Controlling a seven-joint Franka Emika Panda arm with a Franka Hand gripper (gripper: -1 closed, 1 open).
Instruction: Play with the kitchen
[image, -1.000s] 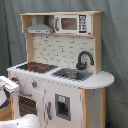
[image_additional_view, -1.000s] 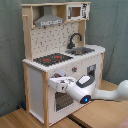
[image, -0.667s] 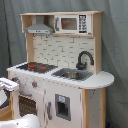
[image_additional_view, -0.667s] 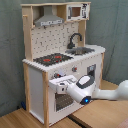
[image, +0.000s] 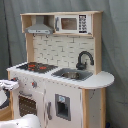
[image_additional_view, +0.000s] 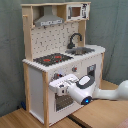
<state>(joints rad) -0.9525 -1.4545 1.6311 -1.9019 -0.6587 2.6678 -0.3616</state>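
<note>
The kitchen (image: 65, 80) (image_additional_view: 37, 80) is a tall white and light-wood toy unit that shows in both exterior views. On its counter are a black faucet (image: 84, 57) (image_additional_view: 75, 39), a sink (image: 72, 75) (image_additional_view: 82, 50) and a red-ringed hob (image: 35, 66) (image_additional_view: 52, 59). My gripper (image_additional_view: 59, 86) hovers close to the front panel, just above the windowed oven door (image_additional_view: 62, 102) and below the hob's edge. In the first exterior view my gripper (image: 9, 85) shows only at the first exterior view's left edge, beside the knobs (image: 34, 84).
A grey hood (image: 40, 29) and a toy microwave (image: 72, 23) sit up on the top shelf. Behind the unit hangs a grey curtain (image_additional_view: 112, 30). The unit stands on a wooden surface (image_additional_view: 30, 119). My white arm (image_additional_view: 107, 94) reaches in from the second exterior view's right.
The gripper has stayed at the oven front and shifted only slightly. Nothing on the kitchen has visibly moved.
</note>
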